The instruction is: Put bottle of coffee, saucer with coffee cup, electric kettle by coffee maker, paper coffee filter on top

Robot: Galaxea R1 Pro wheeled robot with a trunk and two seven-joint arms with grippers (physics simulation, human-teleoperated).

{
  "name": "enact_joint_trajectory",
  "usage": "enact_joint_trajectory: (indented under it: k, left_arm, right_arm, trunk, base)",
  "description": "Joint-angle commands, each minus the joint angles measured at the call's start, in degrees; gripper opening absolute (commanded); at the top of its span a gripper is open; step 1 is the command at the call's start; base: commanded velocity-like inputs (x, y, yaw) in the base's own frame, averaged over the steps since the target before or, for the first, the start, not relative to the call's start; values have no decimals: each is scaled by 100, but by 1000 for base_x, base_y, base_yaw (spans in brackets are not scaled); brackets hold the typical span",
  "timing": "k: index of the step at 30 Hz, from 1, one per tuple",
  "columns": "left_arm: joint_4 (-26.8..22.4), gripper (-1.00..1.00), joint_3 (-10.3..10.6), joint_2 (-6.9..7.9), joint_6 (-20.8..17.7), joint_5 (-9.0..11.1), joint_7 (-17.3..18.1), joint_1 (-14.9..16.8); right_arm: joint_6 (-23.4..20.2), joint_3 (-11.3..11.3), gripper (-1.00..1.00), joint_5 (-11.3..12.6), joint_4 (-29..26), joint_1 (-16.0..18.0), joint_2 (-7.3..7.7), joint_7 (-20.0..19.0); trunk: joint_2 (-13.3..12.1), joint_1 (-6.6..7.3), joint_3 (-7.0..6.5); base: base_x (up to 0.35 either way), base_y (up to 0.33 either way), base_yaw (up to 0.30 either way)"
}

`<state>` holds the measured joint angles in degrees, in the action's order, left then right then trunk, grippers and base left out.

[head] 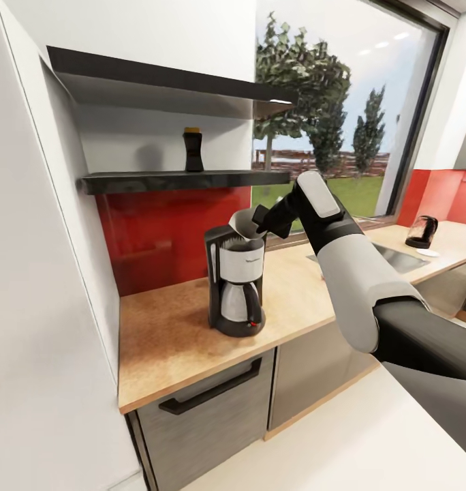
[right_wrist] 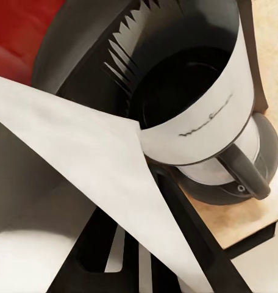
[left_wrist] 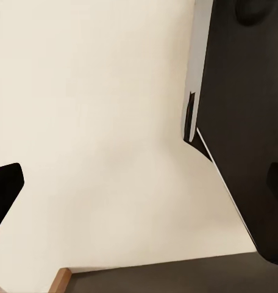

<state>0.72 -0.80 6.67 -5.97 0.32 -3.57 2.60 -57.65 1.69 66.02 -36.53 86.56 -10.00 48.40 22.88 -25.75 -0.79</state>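
We hold the paper coffee filter point(head: 241, 223) pinched in our right gripper point(head: 259, 221) just above the open top of the coffee maker point(head: 236, 286), which stands near the front edge of the kitchen countertop point(head: 172, 334), so the cone can drop into its basket. The left gripper stands open and empty.

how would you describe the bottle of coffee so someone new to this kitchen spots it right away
Find the big window, then look left to the two dark wall boards above the red backsplash. The bottle of coffee stands alone on the lower, thinner kitchen shelf, up and left of the coffee maker. It is a small dark jar with a yellowish cap.
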Motion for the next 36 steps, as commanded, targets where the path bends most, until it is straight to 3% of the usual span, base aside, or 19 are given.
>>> enact_joint_trajectory:
  k: [1, 8, 12, 16, 36]
  left_arm:
    - [7, 100, -8, 0, -7, 3, -12, 4]
    - [7, 100, -8, 0, -6, 3, -12, 4]
    - [7, 100, -8, 1, -3, 3, -12, 4]
    - [7, 100, -8, 1, -7, 3, -12, 4]
    - [15, 100, -7, 1, -9, 3, -4, 4]
  right_arm:
    - [10, 7, -100, 68, -4, 1, 0, 64]
    - [9, 7, -100, 68, -3, 1, 0, 64]
    - [8, 14, -100, 396, 17, 1, 0, 64]
    - [8, 16, -100, 508, 33, 1, 0, 65]
    - [8, 16, -100, 525, 638, 1, 0, 64]
  trunk:
    - [4, -3, 2]
    - [4, -3, 2]
    - [4, -3, 2]
    - [4, -3, 2]
    - [4, -3, 2]
  base:
    - [78, 0, 0]
    - [60, 0, 0]
    - [28, 0, 0]
    - [153, 0, 0]
    - [34, 0, 0]
